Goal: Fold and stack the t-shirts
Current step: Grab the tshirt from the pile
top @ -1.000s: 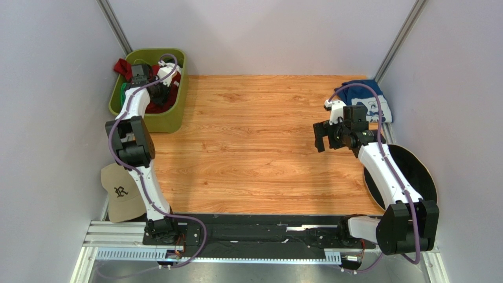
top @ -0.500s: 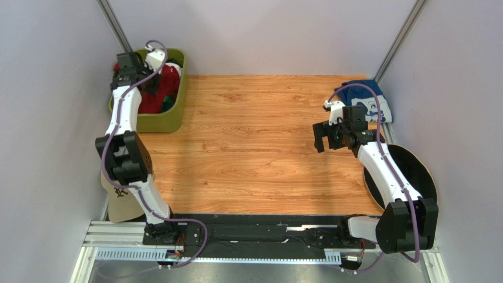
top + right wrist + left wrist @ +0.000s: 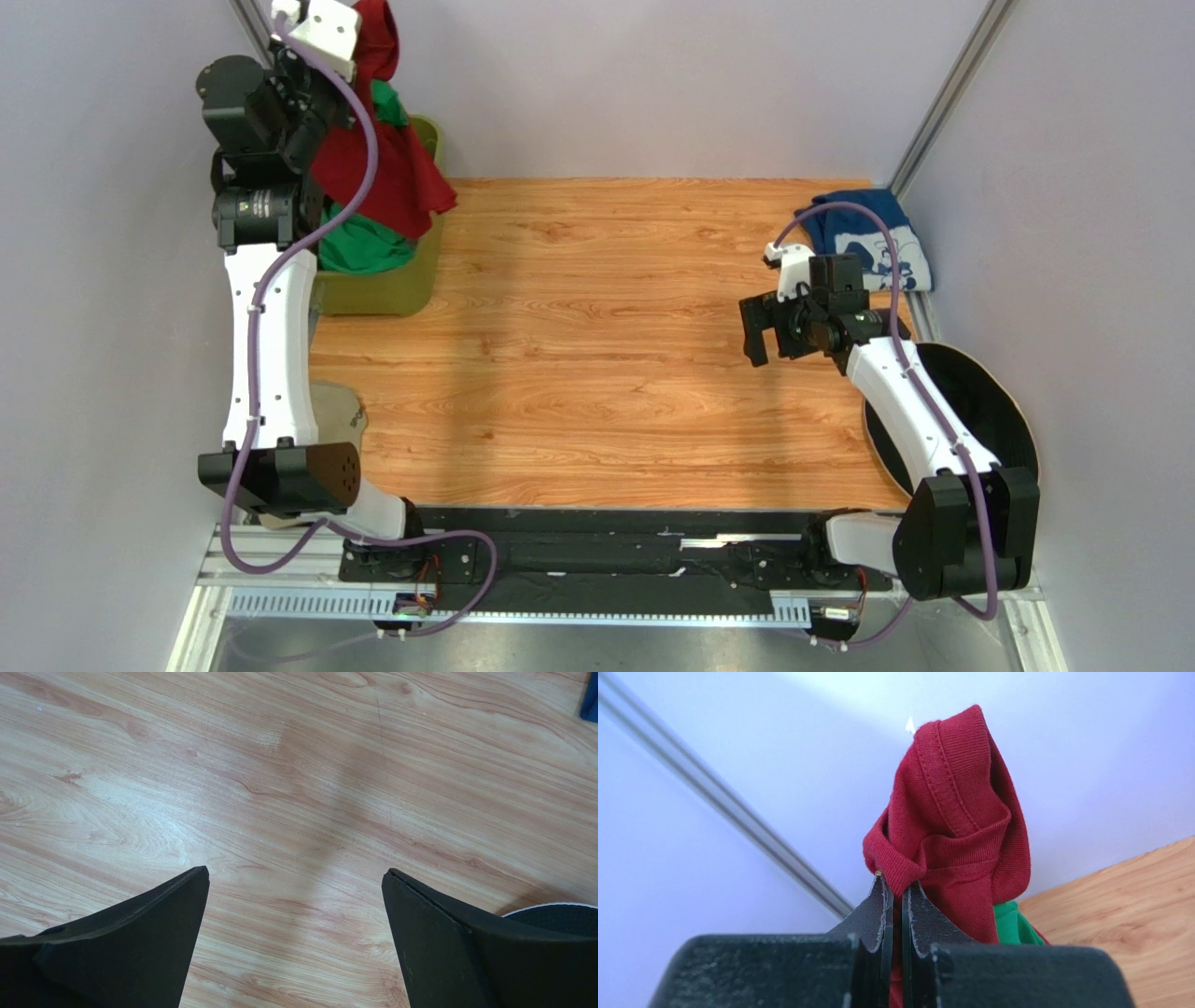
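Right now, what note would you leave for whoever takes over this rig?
Left tool shut on the dark red t-shirt, held high above the bin. Right tool open, empty, over the table.
Green t-shirt at the bin, apparently caught up with the red one. Navy t-shirt at the table's far right edge.
Under way: red one coming out of the bin.
To do: spread, fold and stack the red and green ones and the others in the bin; navy one already folded.

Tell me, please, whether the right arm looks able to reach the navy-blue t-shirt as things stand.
Probably yes: the right gripper is open and empty, and the navy-blue t-shirt lies close by with only bare table between.
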Controlling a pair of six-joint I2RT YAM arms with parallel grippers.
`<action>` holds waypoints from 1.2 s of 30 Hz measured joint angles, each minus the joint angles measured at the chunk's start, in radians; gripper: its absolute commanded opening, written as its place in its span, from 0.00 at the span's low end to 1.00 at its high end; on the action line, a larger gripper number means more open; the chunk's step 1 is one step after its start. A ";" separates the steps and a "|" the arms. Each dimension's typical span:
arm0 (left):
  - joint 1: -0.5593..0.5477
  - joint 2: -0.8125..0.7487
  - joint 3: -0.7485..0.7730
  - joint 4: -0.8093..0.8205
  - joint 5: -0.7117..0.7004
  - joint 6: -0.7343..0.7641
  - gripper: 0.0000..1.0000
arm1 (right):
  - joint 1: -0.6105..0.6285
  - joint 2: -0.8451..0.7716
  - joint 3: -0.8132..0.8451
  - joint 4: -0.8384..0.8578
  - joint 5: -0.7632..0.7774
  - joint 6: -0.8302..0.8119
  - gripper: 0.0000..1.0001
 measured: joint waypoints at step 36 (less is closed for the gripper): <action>-0.192 0.356 0.159 0.083 -0.789 0.448 0.47 | 0.000 -0.045 -0.020 -0.002 -0.012 -0.023 1.00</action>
